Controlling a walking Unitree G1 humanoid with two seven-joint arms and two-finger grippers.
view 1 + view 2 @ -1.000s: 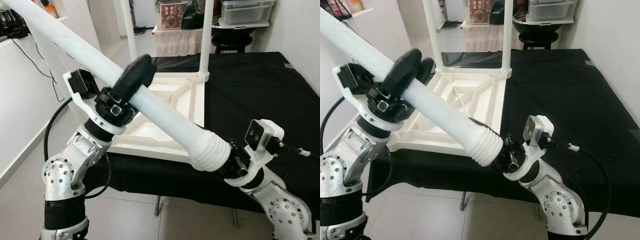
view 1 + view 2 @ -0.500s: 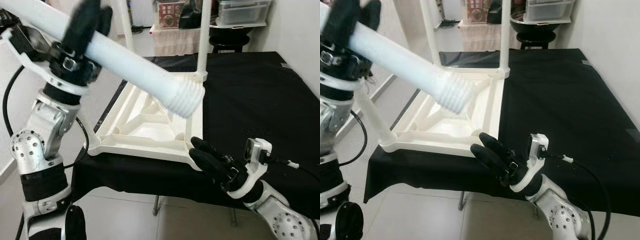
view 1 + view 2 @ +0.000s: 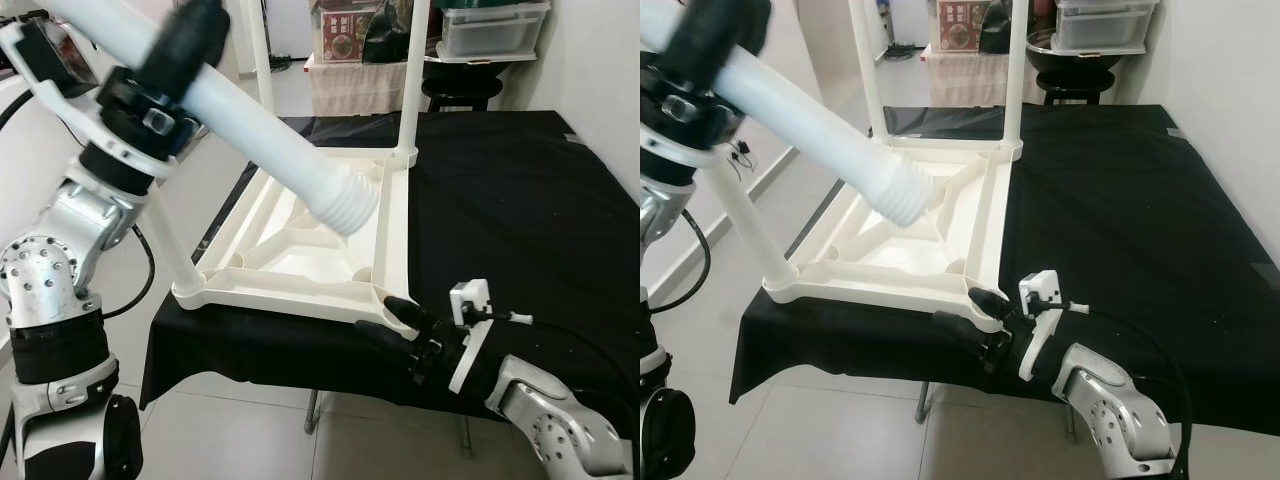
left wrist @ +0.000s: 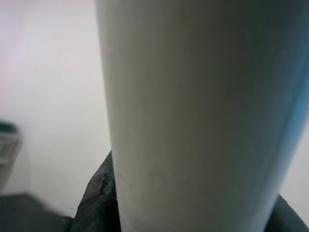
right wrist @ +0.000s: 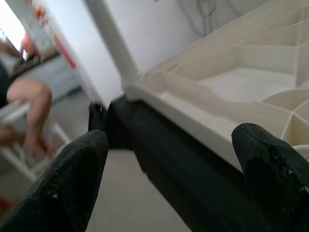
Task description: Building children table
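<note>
Since a second ago the right gripper (image 3: 400, 318) has let go of the threaded end and dropped to the tabletop's near corner, lower right of the left eye view, fingers spread. The left gripper (image 3: 185, 45), upper left, stays clenched round the white leg (image 3: 270, 140), whose ribbed end hangs mid-frame over the upturned tabletop (image 3: 290, 295) on the black cloth (image 3: 520, 210).

Right eye view: three legs already stand; the near right socket looks empty.

Left wrist view: the leg's smooth plastic fills the grip, likely light, stiff and slippery.

Right wrist view: both fingers (image 5: 72, 179) straddle the tabletop's rim, which overhangs the cloth edge, with open floor beyond.
</note>
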